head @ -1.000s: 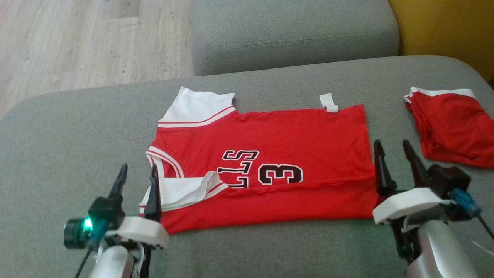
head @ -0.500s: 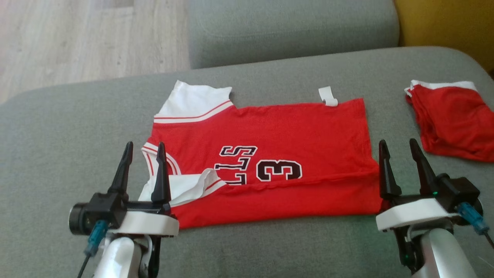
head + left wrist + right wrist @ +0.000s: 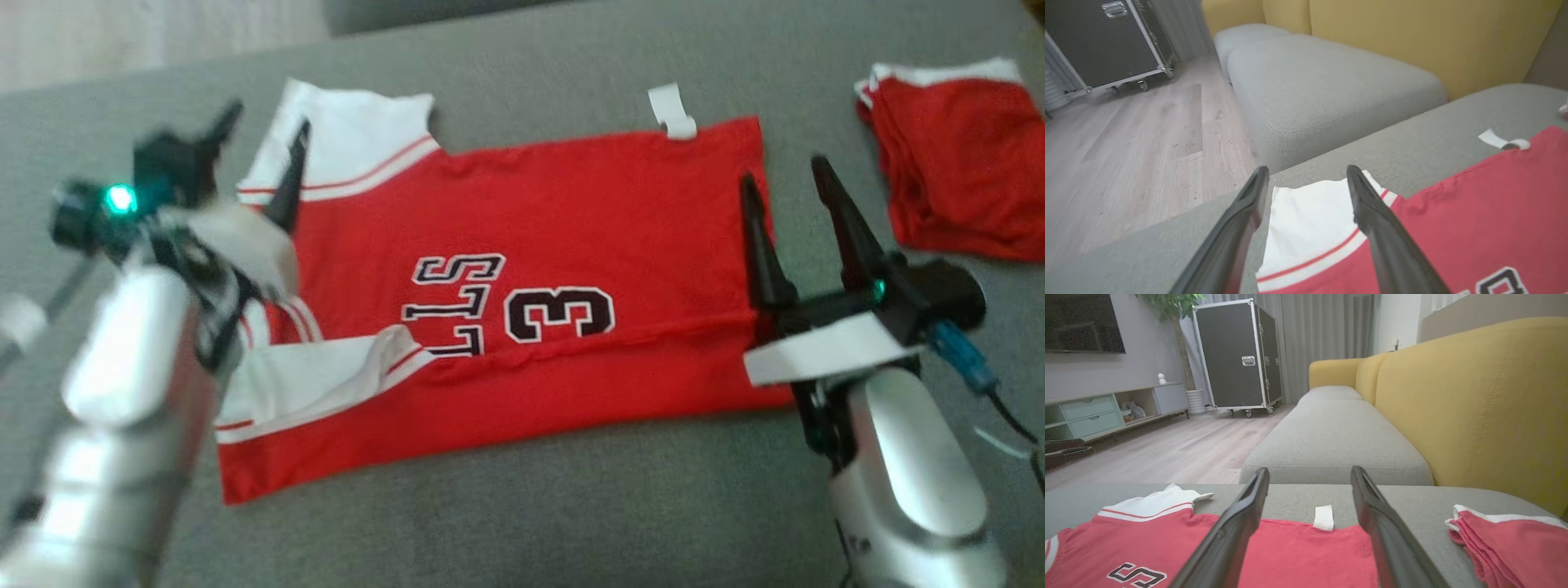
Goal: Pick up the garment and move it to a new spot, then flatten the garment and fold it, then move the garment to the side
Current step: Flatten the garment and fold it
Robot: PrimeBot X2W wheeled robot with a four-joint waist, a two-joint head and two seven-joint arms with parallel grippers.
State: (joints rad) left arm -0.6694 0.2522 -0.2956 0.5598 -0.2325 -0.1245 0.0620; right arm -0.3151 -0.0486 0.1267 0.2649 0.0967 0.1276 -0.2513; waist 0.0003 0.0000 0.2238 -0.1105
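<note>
Two wide-open, empty tools flank the red jersey [image 3: 531, 212], which lies partly folded on the grey sofa seat [image 3: 531, 506]. The left tool [image 3: 268, 118] hovers above its white sleeve [image 3: 351, 139] and the right tool [image 3: 782, 171] by the hem, seemingly placed for another fold.

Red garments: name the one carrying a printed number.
The jersey spread in the middle, with a black 3. The smaller red garment at the right shows no print.
</note>
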